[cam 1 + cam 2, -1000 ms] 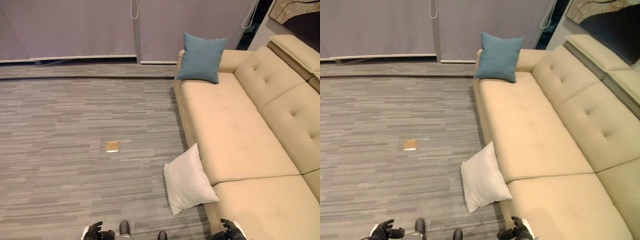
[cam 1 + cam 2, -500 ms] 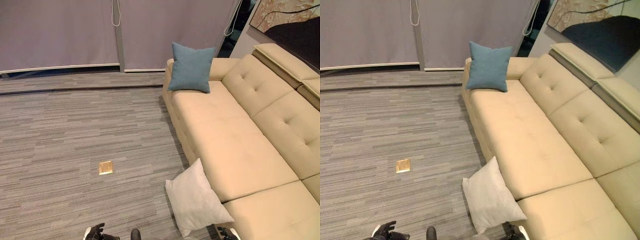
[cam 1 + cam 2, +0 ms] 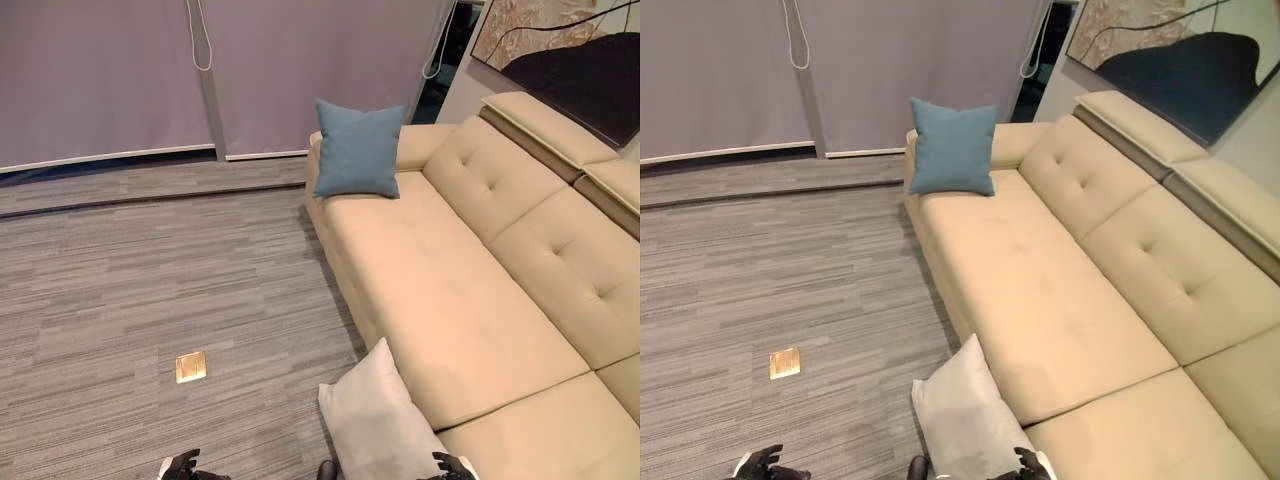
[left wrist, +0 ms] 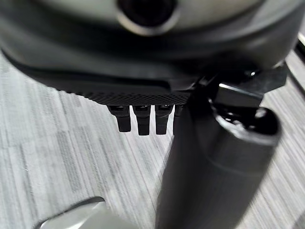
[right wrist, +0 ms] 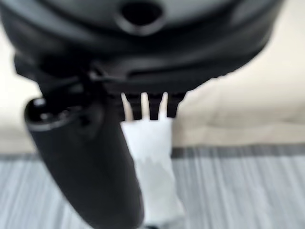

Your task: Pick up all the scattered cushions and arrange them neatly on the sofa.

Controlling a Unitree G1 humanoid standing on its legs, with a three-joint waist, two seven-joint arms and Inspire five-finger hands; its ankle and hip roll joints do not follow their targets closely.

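The long beige sofa (image 3: 480, 300) sweeps down the right half of the frame, seat bare apart from the blue cushion (image 3: 357, 149) standing upright against the armrest at upper centre, already where it belongs. Grey carpet floor (image 3: 130, 290) takes the left half, with a small brass floor plate (image 3: 190, 366) at lower left, well apart from everything. The job in hand sits at the bottom centre: the white cushion (image 3: 375, 430) on the floor, leaning against the sofa's front edge. Both hands sit low at the bottom edge, the left hand (image 3: 180, 466) at lower left over carpet, the right hand (image 3: 450, 466) at lower right just beside the white cushion; in the wrist views each shows fingers hanging straight and relaxed, holding nothing. The risks, as I judge them: the cushion is soft and propped, so a one-sided reach by the right hand could knock it flat or shove it along the sofa front rather than catch it. A shallow pinch on a corner could let it sag and slip on the lift. Set carelessly, it could roll back off the seat edge.
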